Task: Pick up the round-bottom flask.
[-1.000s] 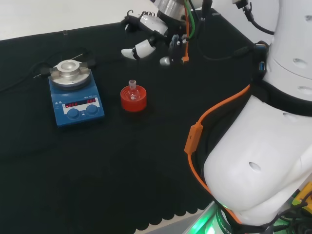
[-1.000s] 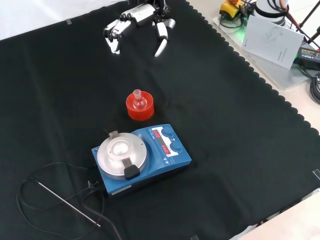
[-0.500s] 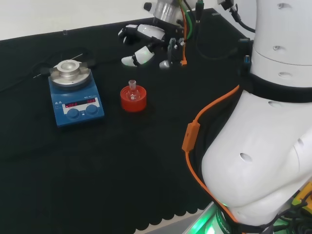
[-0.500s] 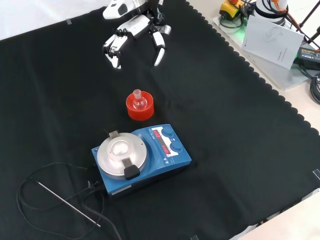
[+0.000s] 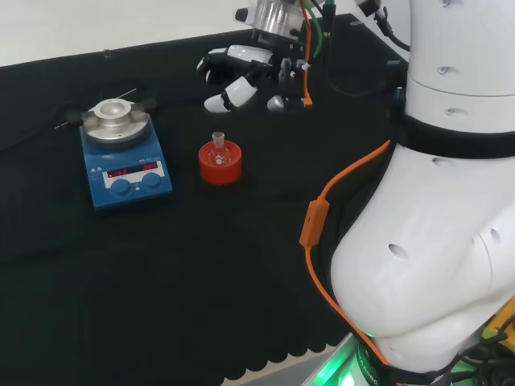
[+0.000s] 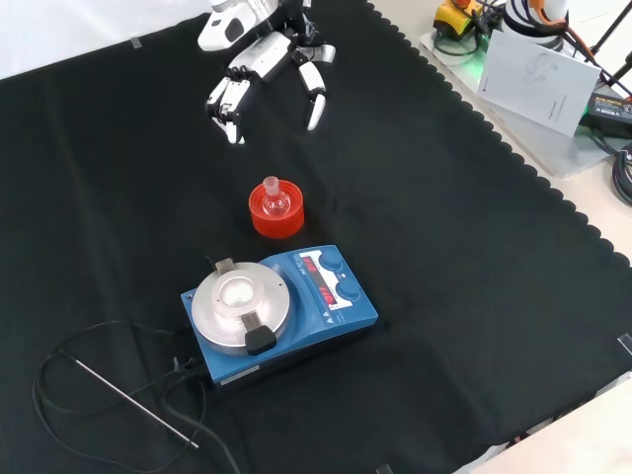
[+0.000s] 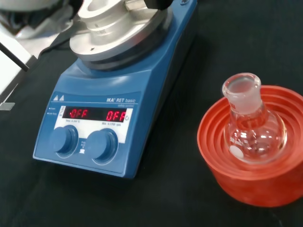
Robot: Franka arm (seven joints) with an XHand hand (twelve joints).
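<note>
Pick-up not begun: small clear glass round-bottom flask (image 6: 274, 199) sits untouched in red ribbed ring stand (image 6: 276, 214), well apart from the empty, spread-fingered hand (image 6: 265, 61).

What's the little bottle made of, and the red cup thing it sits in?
The round-bottom flask looks like clear, shiny glass: you see the red through it. The red ribbed stand looks like matte rubber or plastic, with stepped rings; I can't tell which.

The bench (image 6: 464, 296) is draped in black cloth with a scalloped edge. Near its middle sits a red ribbed stand (image 6: 276, 215), and just beside it a blue hotplate stirrer (image 6: 279, 310). A thin metal probe (image 6: 136, 402) with black cable lies towards one corner.
</note>
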